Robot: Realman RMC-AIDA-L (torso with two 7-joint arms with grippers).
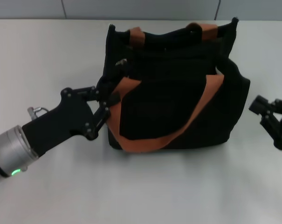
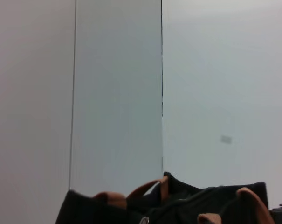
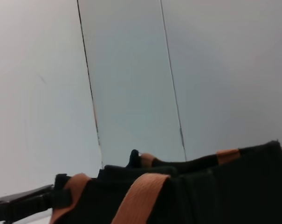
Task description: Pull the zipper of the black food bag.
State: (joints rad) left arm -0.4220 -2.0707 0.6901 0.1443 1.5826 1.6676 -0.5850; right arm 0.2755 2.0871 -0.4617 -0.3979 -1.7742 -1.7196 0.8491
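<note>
The black food bag [image 1: 178,102] stands upright mid-table, with orange-brown straps across its front and top. Its zipper [image 1: 121,61], a small silver tab, sits at the top left corner of the bag and shows faintly in the left wrist view [image 2: 144,220]. My left gripper [image 1: 107,97] is pressed against the bag's left side edge, its fingers closed on the strap. My right gripper [image 1: 275,122] hangs nearly closed just right of the bag without touching it. The right wrist view shows the bag's top [image 3: 215,186] and the left gripper [image 3: 19,205] beyond it.
The bag rests on a pale tabletop [image 1: 145,191]. A grey panelled wall [image 2: 117,93] rises behind the table.
</note>
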